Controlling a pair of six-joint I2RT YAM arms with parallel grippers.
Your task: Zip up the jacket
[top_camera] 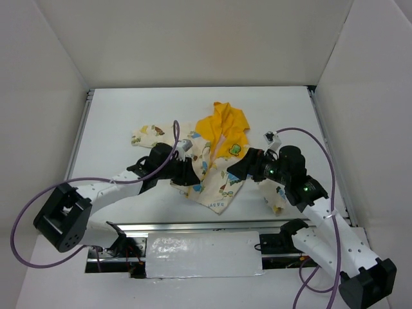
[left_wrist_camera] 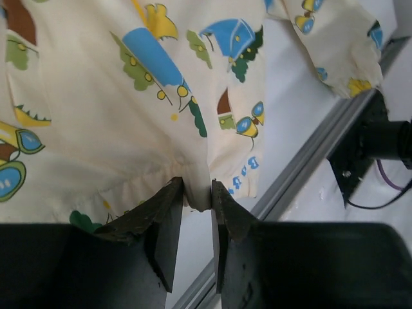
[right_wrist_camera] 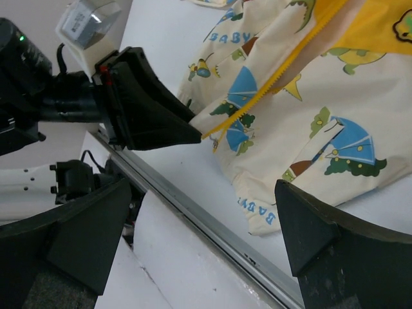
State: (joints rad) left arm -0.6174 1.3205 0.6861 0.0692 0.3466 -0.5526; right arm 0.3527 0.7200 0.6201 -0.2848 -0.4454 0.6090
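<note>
The jacket (top_camera: 215, 187) lies crumpled at the middle of the table, cream with cartoon print, its yellow hood (top_camera: 225, 123) toward the back. My left gripper (top_camera: 188, 175) is shut on the jacket's bottom front edge; in the left wrist view a fold of cream fabric (left_wrist_camera: 197, 193) is pinched between the fingertips (left_wrist_camera: 172, 196). In the right wrist view the left gripper (right_wrist_camera: 154, 112) holds the lower end of the yellow zipper strip (right_wrist_camera: 283, 64). My right gripper (top_camera: 235, 171) hovers at the jacket's right side, wide open and empty (right_wrist_camera: 203, 206), above the hem printed "BABY" (right_wrist_camera: 257, 211).
A metal rail (top_camera: 193, 226) runs along the table's front edge, close under the jacket hem (right_wrist_camera: 212, 219). A white panel (top_camera: 203, 254) lies in front of it. White walls enclose the table. Purple cables (top_camera: 174, 138) loop near both arms.
</note>
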